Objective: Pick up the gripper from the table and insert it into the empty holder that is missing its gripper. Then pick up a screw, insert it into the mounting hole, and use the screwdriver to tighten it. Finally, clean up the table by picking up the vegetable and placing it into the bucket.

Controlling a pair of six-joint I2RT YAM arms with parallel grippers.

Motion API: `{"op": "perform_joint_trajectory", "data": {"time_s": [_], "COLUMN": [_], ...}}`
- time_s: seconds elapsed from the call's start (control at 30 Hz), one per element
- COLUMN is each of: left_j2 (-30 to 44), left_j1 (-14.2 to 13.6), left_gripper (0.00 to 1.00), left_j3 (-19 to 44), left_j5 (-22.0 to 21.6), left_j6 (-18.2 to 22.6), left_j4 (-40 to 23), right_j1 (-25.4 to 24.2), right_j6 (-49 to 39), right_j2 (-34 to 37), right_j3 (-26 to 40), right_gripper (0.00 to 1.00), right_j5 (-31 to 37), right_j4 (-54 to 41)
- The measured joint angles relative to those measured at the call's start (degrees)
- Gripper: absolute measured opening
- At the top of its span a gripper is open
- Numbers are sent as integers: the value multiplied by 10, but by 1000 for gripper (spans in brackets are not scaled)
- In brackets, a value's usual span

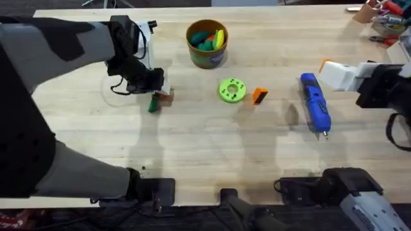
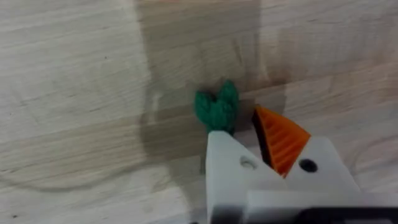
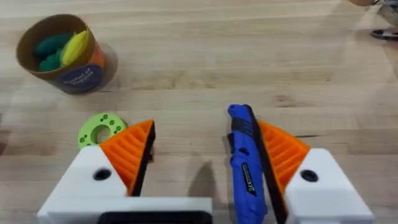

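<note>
Vegetable (image 1: pixel 153 106): dark green, left of centre on the worktop (image 1: pixel 192 147) in my overhead; my left wrist view shows the left pincer (image 2: pixel 249 134) beside it. Screwdriver (image 3: pixel 244 163): blue, right of centre overhead, lying clear of the spread right pincer (image 3: pixel 205 146); label unreadable. Bucket (image 1: pixel 207 45): top centre, print illegible.

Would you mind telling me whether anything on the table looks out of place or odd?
Nothing is spilled or damaged. The only strays are the loose orange gripper pad by the green ring and the vegetable, lying on the table at the left pincer, outside the bucket.
</note>
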Motion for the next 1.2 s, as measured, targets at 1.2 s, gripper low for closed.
{"op": "perform_joint_trajectory", "data": {"time_s": [1.2], "left_j2": [-477], "left_j1": [5], "left_gripper": [2], "left_j3": [-3], "left_j5": [-13], "left_j6": [-24], "left_j4": [-99], "right_j1": [0], "right_j6": [0], "right_j2": [0], "right_j3": [0], "right_gripper": [918], "right_j5": [0], "right_j4": [-1]}}
